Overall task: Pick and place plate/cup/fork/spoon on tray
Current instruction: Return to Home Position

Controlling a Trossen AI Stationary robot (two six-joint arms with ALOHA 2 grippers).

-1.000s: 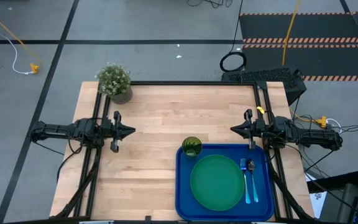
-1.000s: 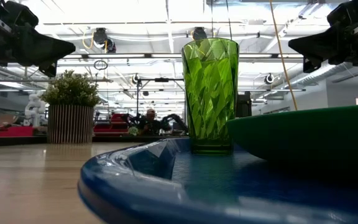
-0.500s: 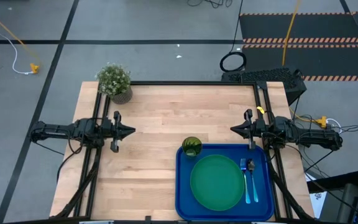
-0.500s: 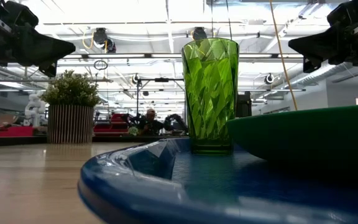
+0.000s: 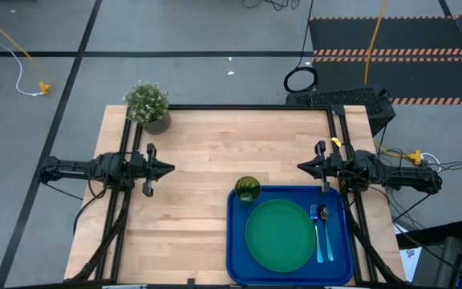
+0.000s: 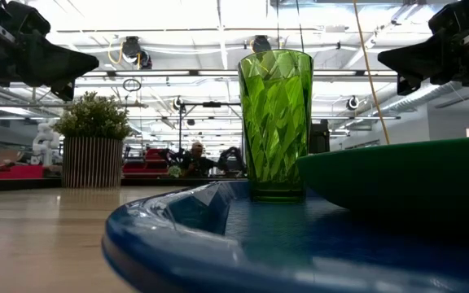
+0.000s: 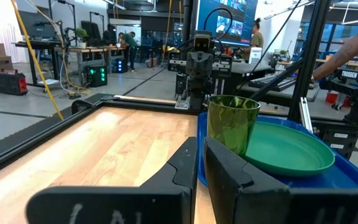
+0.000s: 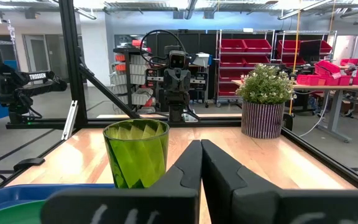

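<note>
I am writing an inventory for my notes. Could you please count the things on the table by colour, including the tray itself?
Green: 3 (plate, cup, potted plant)
Blue: 3 (tray, fork, and spoon, which has a blue handle and a dark bowl)
Total: 6

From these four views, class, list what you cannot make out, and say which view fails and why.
- Fork and spoon: high view, too small and close together to tell whether they touch.
- Both utensils: low view, hidden behind the plate.
- Tray: low view, cut off by the bottom and right edges.
- Cup base: right wrist view, hidden by that arm's own fingers and the tray rim.
</note>
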